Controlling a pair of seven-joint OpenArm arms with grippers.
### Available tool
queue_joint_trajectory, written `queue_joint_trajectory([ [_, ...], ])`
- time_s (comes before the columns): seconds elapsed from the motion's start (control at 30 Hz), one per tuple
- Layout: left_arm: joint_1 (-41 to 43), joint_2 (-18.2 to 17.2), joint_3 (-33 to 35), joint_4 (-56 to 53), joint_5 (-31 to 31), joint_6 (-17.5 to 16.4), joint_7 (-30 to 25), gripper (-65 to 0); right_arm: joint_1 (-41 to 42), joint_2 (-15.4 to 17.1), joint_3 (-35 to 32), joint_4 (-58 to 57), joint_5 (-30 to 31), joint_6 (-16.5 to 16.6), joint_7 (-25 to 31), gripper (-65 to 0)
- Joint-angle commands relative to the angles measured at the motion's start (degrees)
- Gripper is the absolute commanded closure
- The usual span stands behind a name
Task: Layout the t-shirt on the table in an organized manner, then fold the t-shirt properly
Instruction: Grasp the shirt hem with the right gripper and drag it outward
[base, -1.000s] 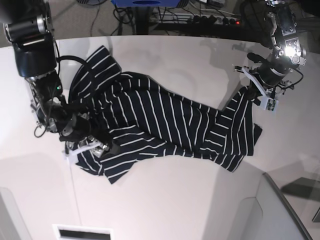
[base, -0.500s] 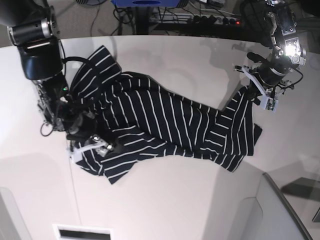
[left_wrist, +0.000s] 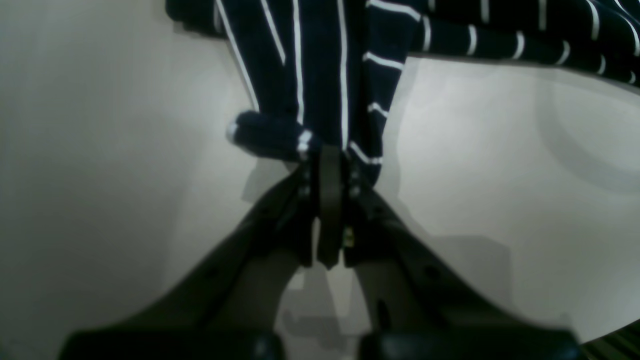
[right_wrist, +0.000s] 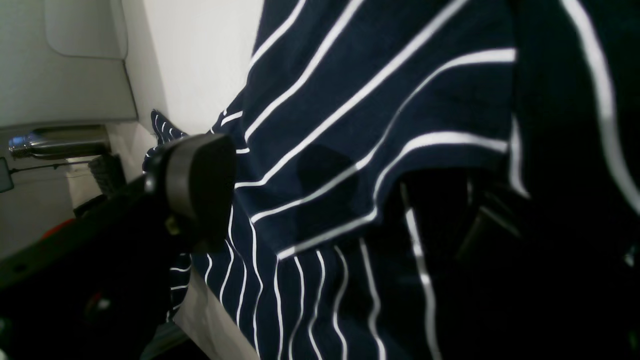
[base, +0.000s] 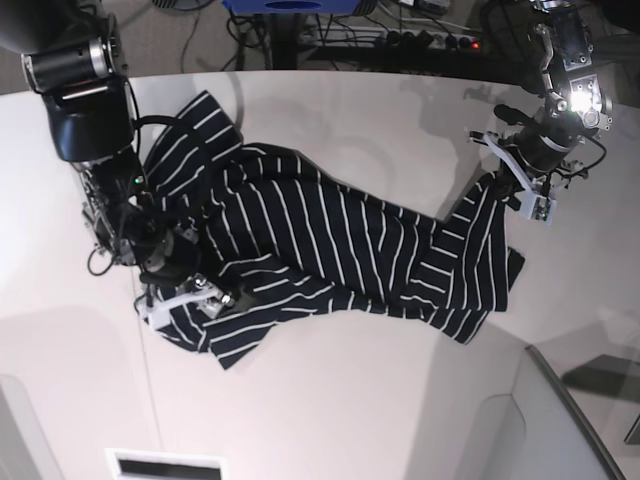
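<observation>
While left gripper (base: 513, 188) stays clamped on t-shirt (base: 330, 250), right gripper (base: 190, 298), jaws wide, shifted inward

t-shirt (base: 330, 240): 1 | table (base: 340, 400): 1 | robot arms: 2 | power strip, likely: 1

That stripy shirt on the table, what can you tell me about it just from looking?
The t-shirt is dark navy, soft cloth with thin white stripes. It lies crumpled and twisted in a diagonal band across the white table, folds overlapping, not yet spread flat. The left gripper is shut on one edge, lifting a bunched fold off the tabletop. At the opposite end the right gripper stands open over the cloth; whether it touches is unclear.
</observation>
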Motion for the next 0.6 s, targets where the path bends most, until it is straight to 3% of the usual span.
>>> queue_joint_trajectory([
  [0.0,-0.2,-0.7,-0.2,0.9,-0.3,0.1,-0.8,0.0,0.4,0.3,0.2,2.1,0.5,-1.3,-0.6,-50.3],
  [0.17,-0.2,-0.7,-0.2,0.9,0.0,0.1,-0.8,0.0,-5.3,0.3,0.0,14.1,0.3,-11.4,-0.5,-50.3],
  [0.27,-0.2,-0.8,-0.2,0.9,0.0,0.1,-0.8,0.0,-6.1,1.7,0.0,16.2,0.3,-15.0,-0.6,-50.3],
  [0.43,-0.4,-0.8,-0.2,0.9,-0.2,0.1,-0.8,0.0,-3.5,2.3,0.1,9.8,0.3,-14.8,-0.3,-50.4],
  [0.57,-0.5,-0.8,-0.2,0.9,-0.1,0.1,-0.8,0.0,-0.8,3.7,0.0,5.4,0.3,-11.0,1.7,-50.4],
])
